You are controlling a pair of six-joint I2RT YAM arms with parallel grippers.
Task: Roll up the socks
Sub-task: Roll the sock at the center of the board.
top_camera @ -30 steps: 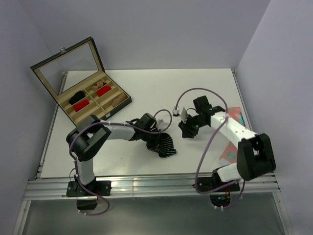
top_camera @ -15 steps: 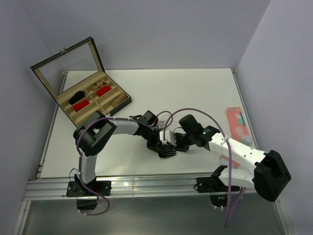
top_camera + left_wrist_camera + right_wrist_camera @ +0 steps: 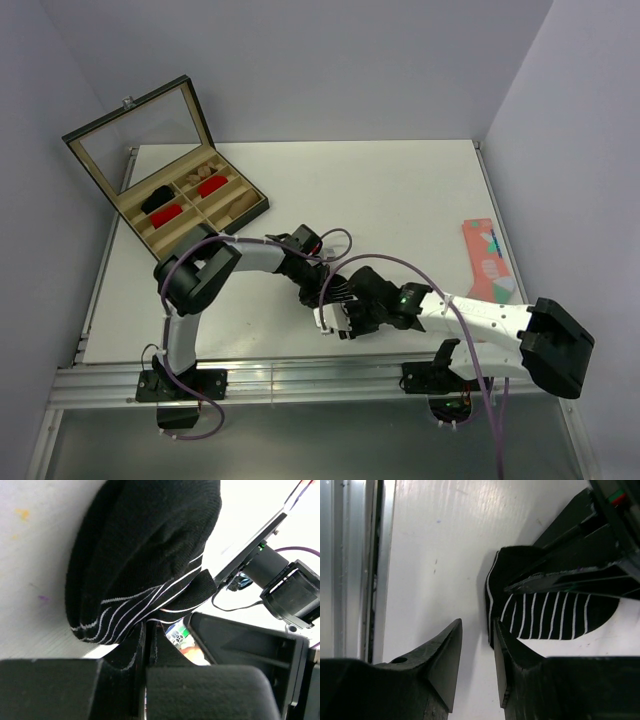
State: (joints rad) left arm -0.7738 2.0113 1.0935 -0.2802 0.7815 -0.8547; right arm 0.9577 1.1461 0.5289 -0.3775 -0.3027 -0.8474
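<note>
free: table [image 3: 400,190] far half | blocked: left pincer [image 3: 149,645], right pincer [image 3: 476,630] crowd striped sock [image 3: 145,555]

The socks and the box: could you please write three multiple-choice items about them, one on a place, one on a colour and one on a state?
1. Where on the table does the pink sock lie?
A. far left corner
B. by the right edge
C. in the middle

2. What colour are the stripes on the black sock?
A. white
B. red
C. yellow

3. How is the lid of the box?
A. shut
B. raised open
C. taken off and laid flat

Answers:
1 B: it lies flat along the right edge in the top view.
2 A: thin white lines cross it in both wrist views.
3 B: it stands tilted back behind the box.
</note>
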